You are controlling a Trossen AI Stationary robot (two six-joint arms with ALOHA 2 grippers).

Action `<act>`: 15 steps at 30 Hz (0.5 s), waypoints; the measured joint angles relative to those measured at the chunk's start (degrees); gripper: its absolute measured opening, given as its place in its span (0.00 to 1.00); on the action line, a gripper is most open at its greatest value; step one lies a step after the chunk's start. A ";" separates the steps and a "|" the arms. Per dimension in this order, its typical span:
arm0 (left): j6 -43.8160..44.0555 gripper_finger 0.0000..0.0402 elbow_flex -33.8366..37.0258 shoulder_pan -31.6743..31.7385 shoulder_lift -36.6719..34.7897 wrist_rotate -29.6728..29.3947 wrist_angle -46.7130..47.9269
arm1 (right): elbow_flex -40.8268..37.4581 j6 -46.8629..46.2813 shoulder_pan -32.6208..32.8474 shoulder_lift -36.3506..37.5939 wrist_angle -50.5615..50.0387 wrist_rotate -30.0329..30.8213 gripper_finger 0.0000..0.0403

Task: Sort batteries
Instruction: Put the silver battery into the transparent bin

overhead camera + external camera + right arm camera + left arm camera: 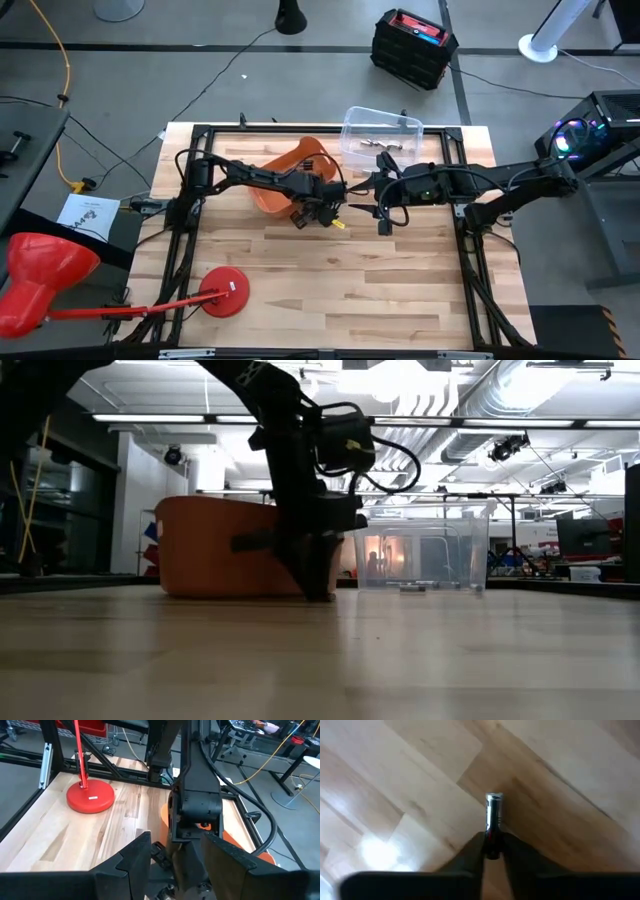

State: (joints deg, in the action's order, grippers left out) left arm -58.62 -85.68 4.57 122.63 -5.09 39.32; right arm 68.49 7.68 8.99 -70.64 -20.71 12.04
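Your left gripper is closing on one battery on the table, orange bin at its 11 o'clock, while your right gripper gapes empty beside it: sorting looks barely underway.

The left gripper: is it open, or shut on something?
Neither yet: in the left wrist view the left gripper is closing around one end of a battery on the table.

One silvery battery with a dark lower end, lying between the left tool's closing fingers on the wooden desk, a few more small batteries lying loose on the floor of the clear bin
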 joint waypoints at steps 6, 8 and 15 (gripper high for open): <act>2.46 0.06 0.07 -1.45 -0.38 -0.83 -0.40 | 0.00 0.05 -0.01 0.01 0.00 -0.01 0.41; 2.79 0.05 0.16 -2.14 -0.93 -1.05 -0.68 | 0.00 0.05 0.00 -0.02 -0.02 -0.01 0.41; 3.71 0.02 0.12 -2.96 -7.02 -2.08 -8.42 | 0.00 0.27 0.01 0.01 1.25 -0.01 0.41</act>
State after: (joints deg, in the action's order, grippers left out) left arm -54.92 -85.56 1.61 115.61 -7.17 30.90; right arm 68.49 7.94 8.99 -70.63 -19.45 12.03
